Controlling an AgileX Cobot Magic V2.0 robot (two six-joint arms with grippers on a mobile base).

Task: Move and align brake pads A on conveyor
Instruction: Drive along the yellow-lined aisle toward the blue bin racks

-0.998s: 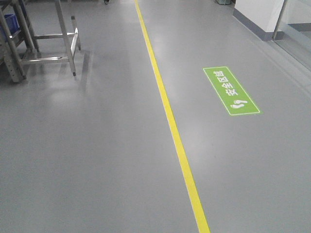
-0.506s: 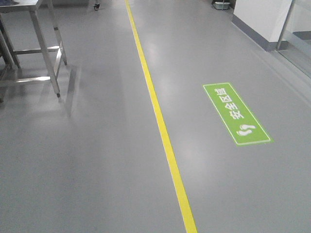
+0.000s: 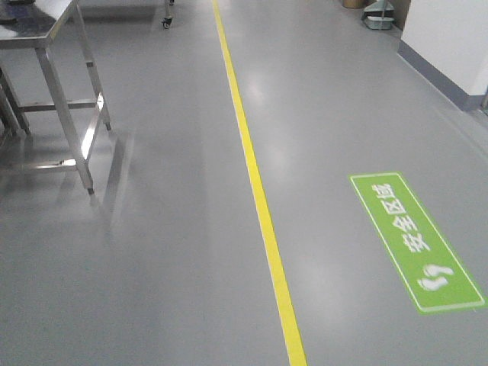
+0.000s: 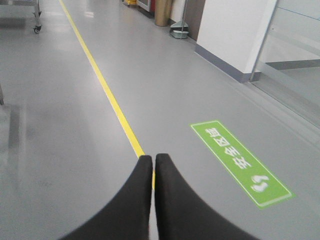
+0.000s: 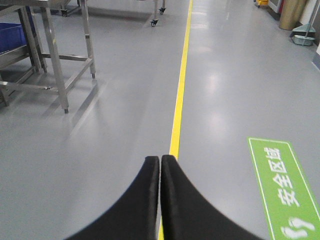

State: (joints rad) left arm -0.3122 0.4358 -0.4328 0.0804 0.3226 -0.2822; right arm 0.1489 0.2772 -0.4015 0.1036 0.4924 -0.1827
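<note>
The brake pads A and the conveyor are out of view in every frame. My left gripper [image 4: 153, 157] is shut with nothing between its black fingers; it hangs above grey floor and a yellow line. My right gripper [image 5: 160, 159] is shut and empty too, over the same yellow line. Neither gripper shows in the front view.
A yellow floor line [image 3: 259, 198] runs ahead over grey floor. A green safety sign [image 3: 415, 240] lies on the floor at right. A steel table [image 3: 46, 30] on legs stands at left, with a blue bin [image 5: 10, 35] on a rack. A white wall [image 3: 450, 38] rises at far right.
The front view has shifted: the green sign has slid toward the lower right and grown larger, and the steel table at left sits closer and lower in the frame.
</note>
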